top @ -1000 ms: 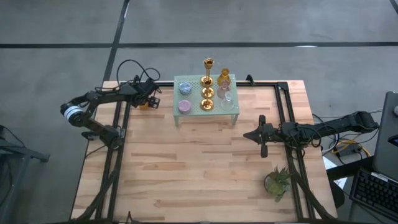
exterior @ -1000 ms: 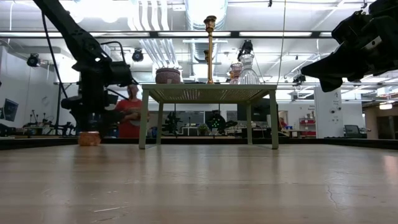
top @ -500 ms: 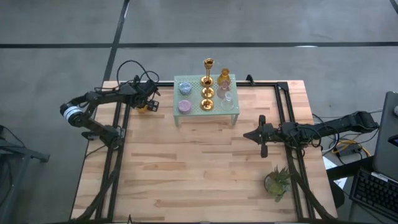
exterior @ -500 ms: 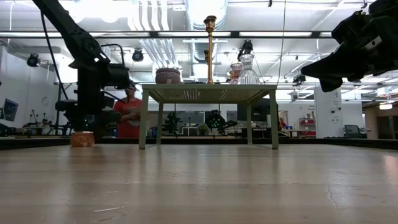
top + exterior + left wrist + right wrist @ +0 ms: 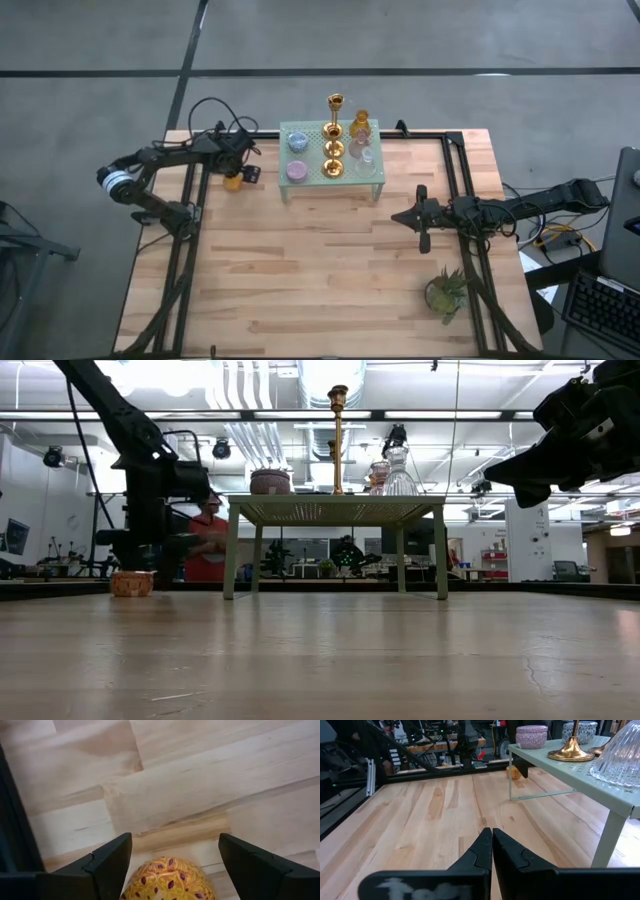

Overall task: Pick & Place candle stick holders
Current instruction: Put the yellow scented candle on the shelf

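Observation:
A small orange cup with a leaf pattern [image 5: 233, 181] stands on the table left of the pale green rack [image 5: 312, 182], with my left gripper [image 5: 240, 176] around it. In the left wrist view the cup [image 5: 167, 880] fills the gap between the two fingers, behind their tips. On the rack stand gold stemmed holders [image 5: 335, 125], a blue cup [image 5: 298, 141], a purple cup [image 5: 297, 171], an amber one [image 5: 360, 125] and a clear one [image 5: 366, 160]. My right gripper [image 5: 398, 216] waits shut above the table's right part. My left gripper has the orange cup's two opposite sides [image 5: 131, 887] between its two fingers, well back from their tips. The fingers slant steeply down from the far left. The cup sits upright, and in the low view its base [image 5: 132, 593] is at table level.
A small green potted plant [image 5: 445, 292] stands near the right front. The rack's legs [image 5: 231, 550] leave open room beneath it. Black rails [image 5: 190, 250] run along both table sides. A person in red [image 5: 208, 545] is in the room behind.
My left gripper has turned at the wrist and shifted a short way. The orange cup has slid with it a short way along the table toward the near edge and stays upright.

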